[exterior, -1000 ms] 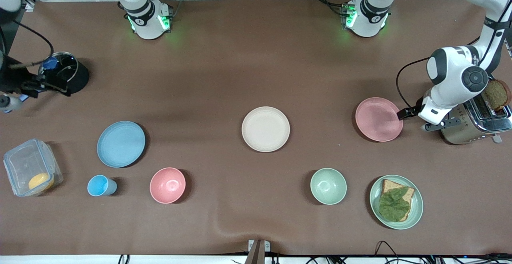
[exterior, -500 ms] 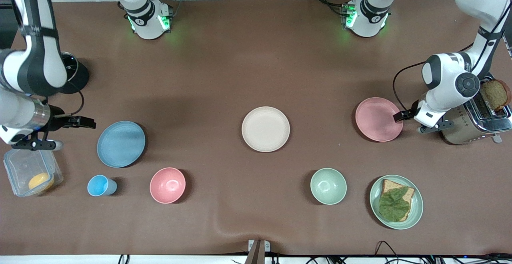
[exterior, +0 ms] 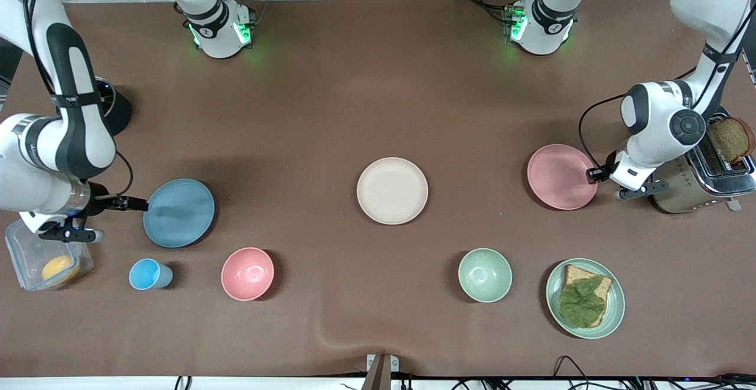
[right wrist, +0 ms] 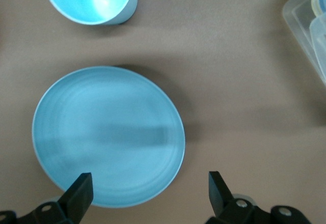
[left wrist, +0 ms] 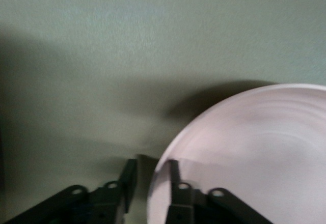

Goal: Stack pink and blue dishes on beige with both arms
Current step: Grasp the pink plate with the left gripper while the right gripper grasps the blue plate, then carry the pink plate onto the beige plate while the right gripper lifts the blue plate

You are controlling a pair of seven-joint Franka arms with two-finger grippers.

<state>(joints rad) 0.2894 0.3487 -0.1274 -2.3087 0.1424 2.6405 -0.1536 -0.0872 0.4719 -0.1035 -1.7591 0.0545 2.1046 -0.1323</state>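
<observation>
Brown desk (exterior: pixel 354 94), front view and both wrist views

- Beige plate (exterior: pixel 392 191): mid-desk, flat, nothing on it, well apart from both other plates
- Pink plate (exterior: pixel 561 176): toward the left arm's end of the desk, just beside the toaster (exterior: pixel 703 183), which carries a slice of dark bread (exterior: pixel 731 139)
- Left end effector (exterior: pixel 594 173): at the pink plate's rim on the toaster side. Left wrist view shows the fingers (left wrist: pixel 174 175) narrowed across the rim of the pink plate (left wrist: pixel 244 152), one finger over the plate's inside, the other outside it, still closing, not yet clamped on the rim
- Blue plate (exterior: pixel 179 212): toward the right arm's end of the desk, flat; small blue cup (exterior: pixel 147 274) and deep pink bowl (exterior: pixel 247 273) lie nearer the front camera than it
- Right end effector (exterior: pixel 134 204): well above the blue plate's edge on the side of the clear lidded box (exterior: pixel 44 254). Right wrist view shows its fingers (right wrist: pixel 81 193) spread wide, the blue plate (right wrist: pixel 108 135) ahead of them, nothing held; blue cup (right wrist: pixel 91 0) also in that view
- Green bowl (exterior: pixel 485 275) and green plate with bread and leaf (exterior: pixel 585 298) sit nearer the front camera than the pink plate, untouched
</observation>
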